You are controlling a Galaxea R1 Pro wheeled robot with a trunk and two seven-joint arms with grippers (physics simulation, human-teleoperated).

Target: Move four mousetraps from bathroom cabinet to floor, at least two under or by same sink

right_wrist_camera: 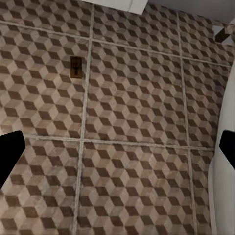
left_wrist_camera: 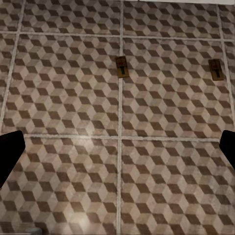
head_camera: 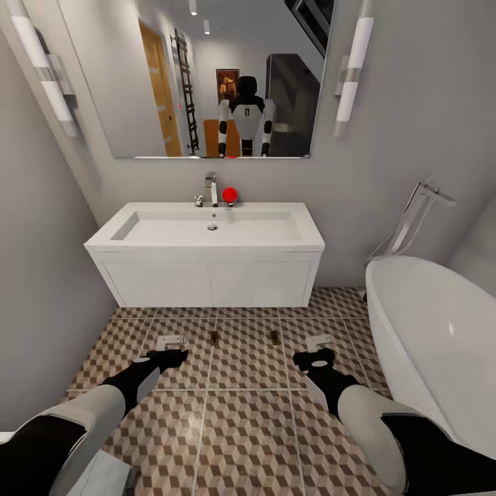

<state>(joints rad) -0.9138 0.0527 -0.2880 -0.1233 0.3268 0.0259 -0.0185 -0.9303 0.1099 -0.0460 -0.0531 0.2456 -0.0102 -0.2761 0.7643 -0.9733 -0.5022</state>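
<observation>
Looking at the floor right now, two traps sit on the tiles just in front of the sink unit: one on a grout line, the other a tile over to its right. That spot makes sense, since the task wants at least two under or right beside the same sink, and these look close enough to count, I'd say. Both lie flat, well apart from each other. No idea where the other two are, so I'd guess the job's about half done.

Arms are both stretched forward and low, roughly mirrored, wrists pointing down at the tiles. Left gripper hovers near the first trap, right gripper near the second, close to the tub. Going by the wrist views, each one has its fingers spread wide with nothing between them, just bare tile. Left wrist view catches both traps; right one catches one.
</observation>
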